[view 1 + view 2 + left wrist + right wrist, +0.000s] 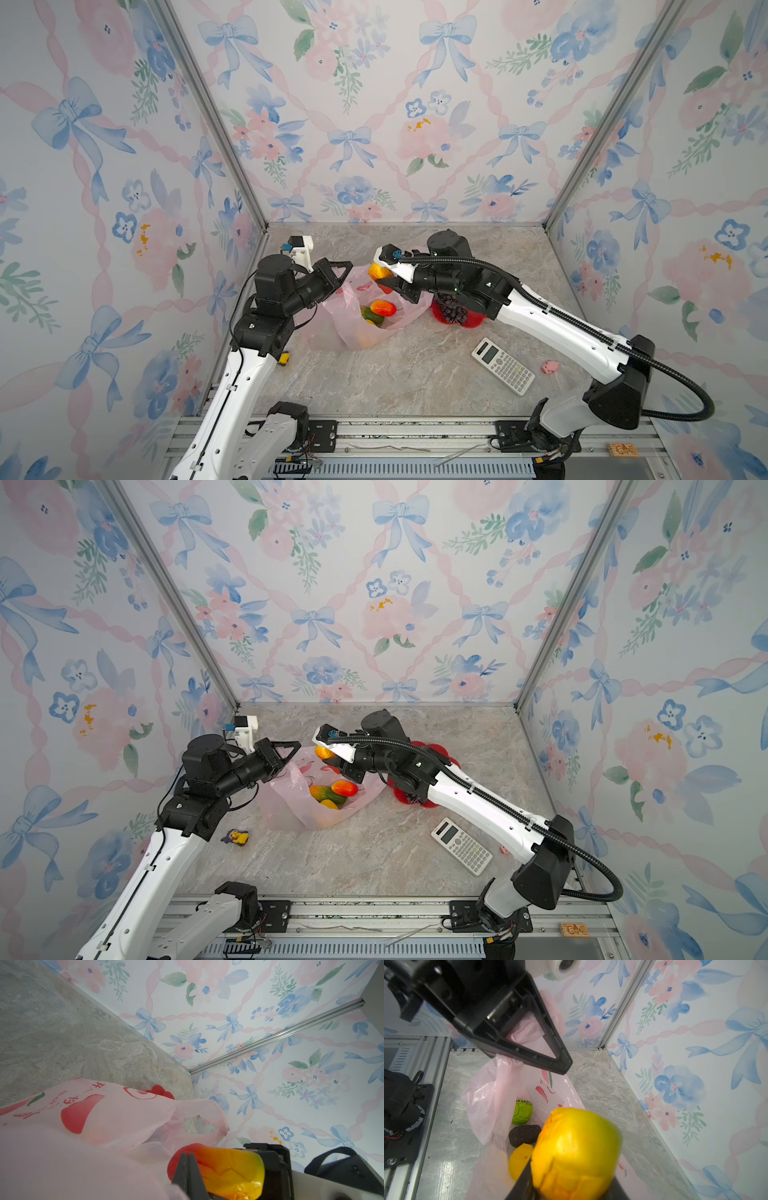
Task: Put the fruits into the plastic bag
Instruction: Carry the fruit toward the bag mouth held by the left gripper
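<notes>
The pale-pink plastic bag (332, 328) (104, 1109) lies on the table with its mouth lifted. My left gripper (348, 264) (190, 1155) is shut on the plastic bag's upper edge and holds it up. My right gripper (384, 279) (571, 1185) is shut on a yellow-orange mango (379, 272) (575, 1151), which hangs over the open mouth. Inside the bag lie a red-yellow mango (383, 308), a bumpy green ball (522, 1111), a dark avocado (524, 1135) and a yellow lemon (520, 1160). The purple grape bunch (451, 309) sits on the red plate (471, 321), partly under my right arm.
A white calculator (503, 372) lies at the front right with a tiny pink pig (550, 366) beside it. A small yellow duck toy (237, 837) sits by the left arm. Walls close the table at the back and on both sides.
</notes>
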Motion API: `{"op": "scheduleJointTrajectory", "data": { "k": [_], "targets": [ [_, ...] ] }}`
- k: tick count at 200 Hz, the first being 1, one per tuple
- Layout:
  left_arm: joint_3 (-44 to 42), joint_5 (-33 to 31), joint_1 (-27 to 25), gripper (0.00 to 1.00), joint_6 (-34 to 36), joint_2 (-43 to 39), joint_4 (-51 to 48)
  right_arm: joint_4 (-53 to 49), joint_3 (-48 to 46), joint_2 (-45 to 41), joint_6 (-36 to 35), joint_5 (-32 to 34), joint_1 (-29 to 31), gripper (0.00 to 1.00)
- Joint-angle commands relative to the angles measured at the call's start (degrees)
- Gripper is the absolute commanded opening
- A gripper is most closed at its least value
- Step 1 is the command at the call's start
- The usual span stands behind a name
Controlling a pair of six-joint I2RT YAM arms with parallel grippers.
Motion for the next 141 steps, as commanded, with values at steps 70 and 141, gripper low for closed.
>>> {"op": "scheduleJointTrajectory", "data": {
  "k": [70,141],
  "targets": [
    [0.32,1.75,0.6,0.0,0.21,0.26,0.9,-3.4,0.08,11.04,2.66,-3.19,0.98,0.13],
    [-0.15,2.32,0.62,0.0,-0.23,-0.3,1.05,-8.98,9.64,24.45,13.07,-6.89,1.64,0.13]
  ]
}}
